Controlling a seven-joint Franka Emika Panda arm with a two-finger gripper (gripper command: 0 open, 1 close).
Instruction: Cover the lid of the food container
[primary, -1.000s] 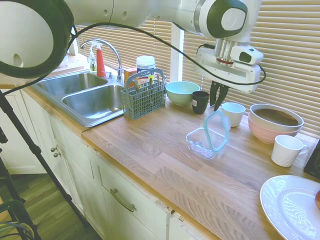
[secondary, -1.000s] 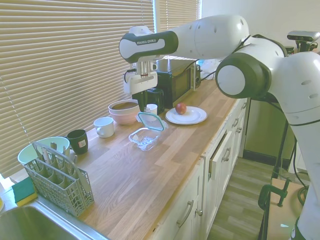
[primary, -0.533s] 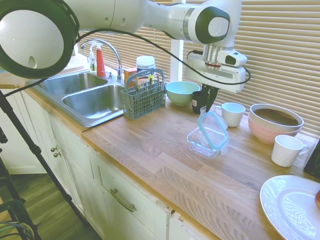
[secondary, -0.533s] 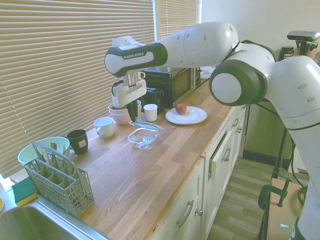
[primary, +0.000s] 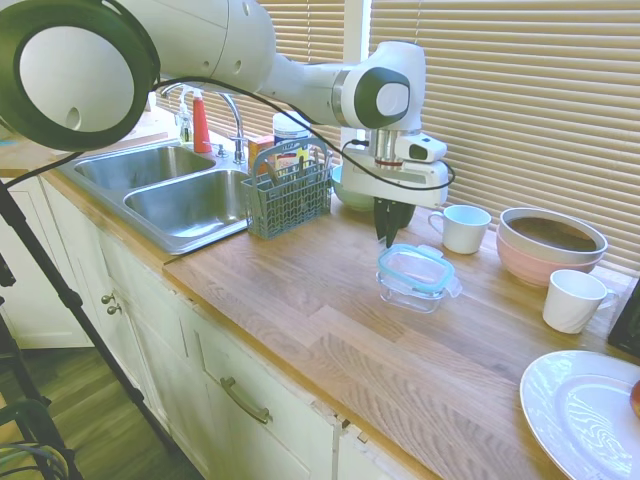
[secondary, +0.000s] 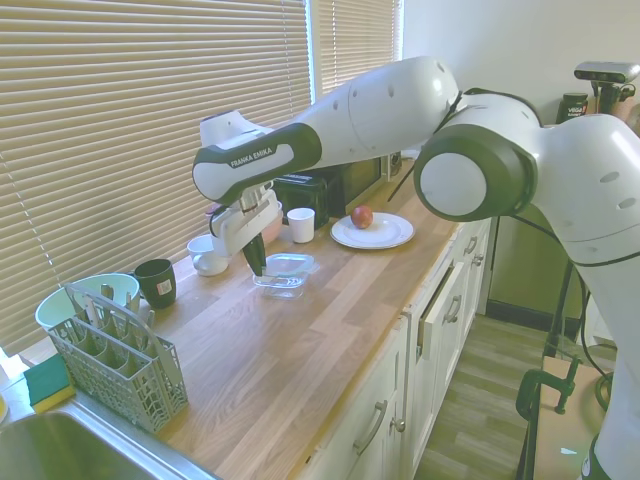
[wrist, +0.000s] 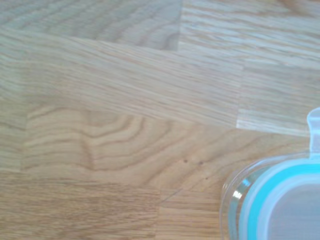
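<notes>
Gripper (primary: 392, 235) hung fingers-down just above the wooden countertop (primary: 300, 290), beside the edge of the food container (primary: 409, 291) that faced the sink. Its dark fingers looked close together with the lid's clear snap flap between them, but I could not tell from either exterior view whether they were fully closed. It held the lid (primary: 416, 267) by that flap as far as the views showed.

That lid was held just above the food container, teal rim seal lined up with the tub's rounded corners, and 1 clear snap flap stuck out on the side toward the white mugs. In the wrist view a corner of the lid (wrist: 285, 200) and the clear container wall (wrist: 231, 192) under it showed against bare wood grain. From the second exterior view the container (secondary: 283, 272) sat just beside the gripper (secondary: 256, 264).

Near the container, toward the blinds, stood a white mug (primary: 465, 227), and further along 2 stacked bowls (primary: 548, 243), pink under grey. Another white mug (primary: 574, 300) stood past them, and a white plate (primary: 580, 415) lay at the counter's near end. Behind the gripper was a pale green bowl (primary: 348, 182). A grey cutlery basket (primary: 290, 195) stood between it and the steel sink (primary: 175, 195).
</notes>
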